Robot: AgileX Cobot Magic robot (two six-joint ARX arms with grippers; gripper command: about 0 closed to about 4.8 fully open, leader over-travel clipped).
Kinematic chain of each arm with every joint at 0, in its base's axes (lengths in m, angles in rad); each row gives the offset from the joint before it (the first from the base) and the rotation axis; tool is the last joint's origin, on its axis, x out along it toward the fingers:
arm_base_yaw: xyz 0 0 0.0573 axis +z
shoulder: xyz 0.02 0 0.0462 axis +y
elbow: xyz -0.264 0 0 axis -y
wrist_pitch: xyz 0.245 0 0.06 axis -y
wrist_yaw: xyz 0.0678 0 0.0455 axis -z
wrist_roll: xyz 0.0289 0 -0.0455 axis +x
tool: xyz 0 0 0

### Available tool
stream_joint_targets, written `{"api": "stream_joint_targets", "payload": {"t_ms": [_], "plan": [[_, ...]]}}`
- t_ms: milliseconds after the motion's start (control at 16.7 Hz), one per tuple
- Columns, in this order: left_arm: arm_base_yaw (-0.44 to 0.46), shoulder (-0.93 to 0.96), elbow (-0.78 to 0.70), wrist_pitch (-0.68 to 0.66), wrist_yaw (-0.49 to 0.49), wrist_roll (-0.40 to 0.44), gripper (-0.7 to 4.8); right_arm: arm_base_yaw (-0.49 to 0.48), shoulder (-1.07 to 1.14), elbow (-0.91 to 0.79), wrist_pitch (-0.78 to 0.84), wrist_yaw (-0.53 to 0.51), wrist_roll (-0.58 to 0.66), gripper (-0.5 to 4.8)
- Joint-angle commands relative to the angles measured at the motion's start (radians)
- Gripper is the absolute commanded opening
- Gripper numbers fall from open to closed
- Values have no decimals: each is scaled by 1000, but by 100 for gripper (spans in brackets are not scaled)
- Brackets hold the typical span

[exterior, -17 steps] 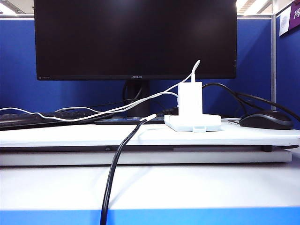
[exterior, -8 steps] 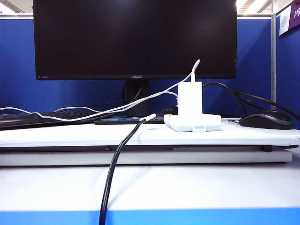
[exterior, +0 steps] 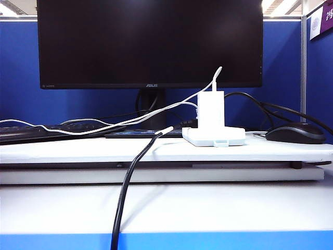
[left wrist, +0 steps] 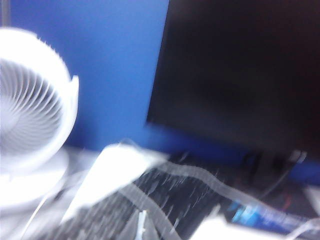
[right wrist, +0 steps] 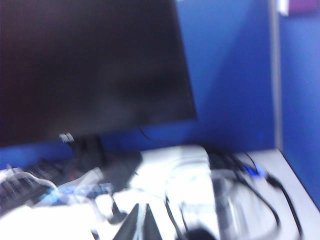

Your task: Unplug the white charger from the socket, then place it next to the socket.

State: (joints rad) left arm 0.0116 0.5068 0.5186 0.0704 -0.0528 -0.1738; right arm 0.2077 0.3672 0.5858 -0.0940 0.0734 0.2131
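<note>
While my exterior view shows the white charger upright in the socket, neither gripper appears there; right gripper closed, empty, in its blurred wrist view; left gripper closed, empty too

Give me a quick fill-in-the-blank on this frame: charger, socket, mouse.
1. The white charger stands plugged into the ____, the low white strip beneath it.
2. The black mouse lies to the ____ of the socket in the exterior view.
3. The monitor screen is ____.

Missing words: socket; right; dark

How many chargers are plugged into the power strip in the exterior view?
1. The white charger stands upright in the socket, right of the monitor stand. The socket's far side is hidden, so others there cannot be ruled out.
</note>
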Motion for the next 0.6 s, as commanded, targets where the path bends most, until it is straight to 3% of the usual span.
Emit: {"api": "stream_joint_targets", "payload": {"t_ms": [60, 239, 359, 478, 598], "plan": [[-1, 277, 244, 13, 233, 8, -4, -1, 186, 166, 23, -97, -48, -6], [-2, 505, 433, 19, 584, 13, -4, -1, 383, 304, 14, -312, -144, -6], [-3, 610, 483, 16, 770, 89, -4, -1, 515, 356, 8, -445, -147, -6], [-26, 675, 505, -4, 806, 121, -4, -1, 636, 381, -2, -640, -166, -6], [-84, 702, 514, -5, 801, 222, -5, 1, 726, 396, -45, -682, -192, -6]]}}
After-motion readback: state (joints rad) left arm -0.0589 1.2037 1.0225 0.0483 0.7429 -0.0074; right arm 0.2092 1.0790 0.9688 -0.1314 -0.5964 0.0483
